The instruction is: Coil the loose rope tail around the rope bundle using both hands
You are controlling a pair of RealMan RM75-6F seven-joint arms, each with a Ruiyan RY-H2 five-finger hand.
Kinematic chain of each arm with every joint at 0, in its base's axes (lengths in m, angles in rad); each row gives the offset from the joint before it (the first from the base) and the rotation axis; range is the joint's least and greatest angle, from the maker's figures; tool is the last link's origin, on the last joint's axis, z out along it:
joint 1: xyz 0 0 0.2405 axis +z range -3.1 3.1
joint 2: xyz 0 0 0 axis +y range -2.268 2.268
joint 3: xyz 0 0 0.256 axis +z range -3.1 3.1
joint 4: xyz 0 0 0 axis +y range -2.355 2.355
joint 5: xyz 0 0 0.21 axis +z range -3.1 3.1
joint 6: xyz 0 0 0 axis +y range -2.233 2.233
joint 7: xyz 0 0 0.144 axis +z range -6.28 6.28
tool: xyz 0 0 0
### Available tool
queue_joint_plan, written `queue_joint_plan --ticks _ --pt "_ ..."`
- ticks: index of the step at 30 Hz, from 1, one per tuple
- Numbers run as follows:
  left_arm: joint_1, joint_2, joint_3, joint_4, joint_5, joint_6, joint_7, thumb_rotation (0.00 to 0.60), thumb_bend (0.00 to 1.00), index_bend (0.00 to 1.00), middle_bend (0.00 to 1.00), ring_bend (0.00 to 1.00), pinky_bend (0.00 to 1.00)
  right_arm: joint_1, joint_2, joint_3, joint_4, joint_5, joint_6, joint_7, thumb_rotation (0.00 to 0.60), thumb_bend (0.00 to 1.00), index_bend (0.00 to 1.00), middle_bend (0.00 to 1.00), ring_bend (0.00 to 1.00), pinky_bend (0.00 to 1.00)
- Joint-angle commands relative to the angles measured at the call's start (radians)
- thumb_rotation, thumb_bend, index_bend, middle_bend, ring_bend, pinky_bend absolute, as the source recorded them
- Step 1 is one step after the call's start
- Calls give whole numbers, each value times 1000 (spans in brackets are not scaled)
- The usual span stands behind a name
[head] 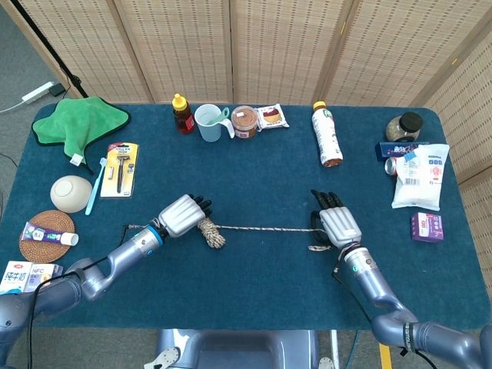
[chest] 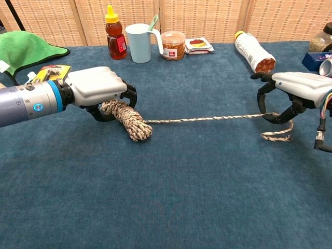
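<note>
A speckled rope bundle (chest: 127, 119) (head: 211, 233) lies left of the table's middle. My left hand (chest: 97, 88) (head: 183, 215) is curled over its far left end and grips it. From the bundle a thin rope tail (chest: 207, 118) (head: 265, 228) runs taut to the right. There my right hand (chest: 293, 91) (head: 338, 224) holds the tail under its bent fingers. The tail's loose end (chest: 275, 136) loops on the cloth just below that hand.
Along the back edge stand a honey bottle (chest: 115, 33), a cup (chest: 140, 42), a jar (chest: 173, 45), a snack packet (chest: 198, 45) and a lying bottle (chest: 254, 51). A green cloth (head: 77, 123), razor pack (head: 120, 167), bowl (head: 71, 193) lie left; packets (head: 419, 177) right.
</note>
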State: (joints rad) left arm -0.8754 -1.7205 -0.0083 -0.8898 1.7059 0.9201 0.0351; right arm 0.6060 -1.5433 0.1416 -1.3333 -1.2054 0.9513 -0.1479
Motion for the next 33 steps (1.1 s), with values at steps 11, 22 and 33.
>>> queue_joint_plan --ticks 11,22,33 --pt "17 148 -41 -226 -100 16 -76 600 383 547 364 389 606 6 19 9 -52 -4 12 -31 600 546 661 0 0 0" --pt "-18 329 -169 -525 -327 -98 19 600 384 524 357 369 605 -6 35 -10 -132 -31 44 -63 600 549 662 0 0 0" --pt "-106 279 -230 -645 -698 -74 492 600 381 522 357 375 614 -36 125 -51 -332 -131 100 -61 600 549 670 0 0 0"
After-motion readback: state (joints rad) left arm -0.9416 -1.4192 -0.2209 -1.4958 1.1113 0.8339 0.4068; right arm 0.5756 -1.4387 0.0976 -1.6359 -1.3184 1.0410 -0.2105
